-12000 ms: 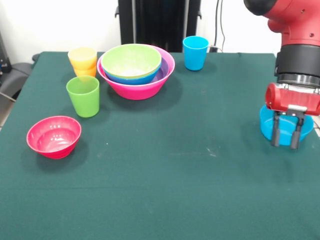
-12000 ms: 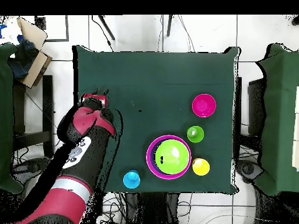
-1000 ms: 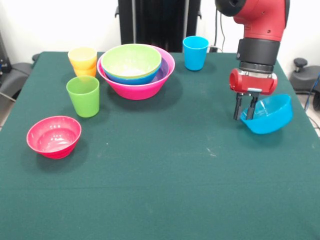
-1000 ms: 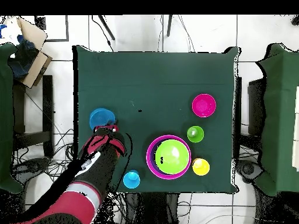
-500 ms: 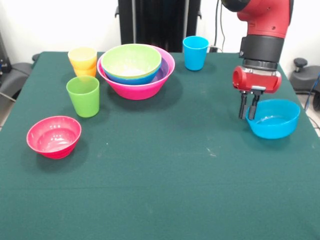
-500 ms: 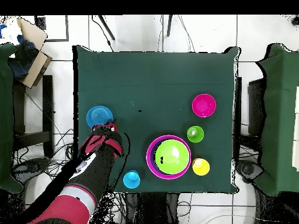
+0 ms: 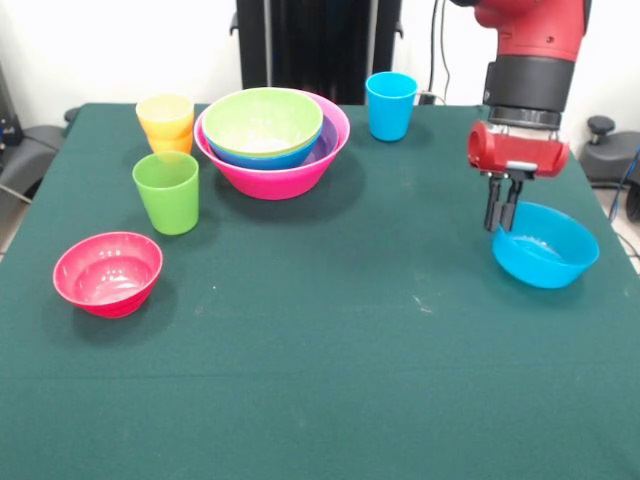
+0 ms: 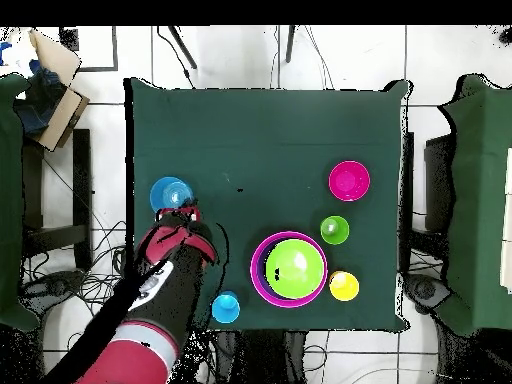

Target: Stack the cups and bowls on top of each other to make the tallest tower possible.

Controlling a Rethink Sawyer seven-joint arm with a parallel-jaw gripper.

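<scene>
The light blue bowl sits upright on the green table at the right; it also shows in the overhead view. My gripper is closed on its left rim. The large pink bowl at the back holds the purple, blue and light green bowls. The yellow cup is nested in the orange cup. The green cup, blue cup and red-pink bowl stand alone.
The table's right edge runs close behind the light blue bowl. The robot's black pedestal stands at the far side. A cardboard box and side tables flank the table in the overhead view.
Earlier my gripper was open at the light blue bowl; it has now closed on the bowl's rim.
</scene>
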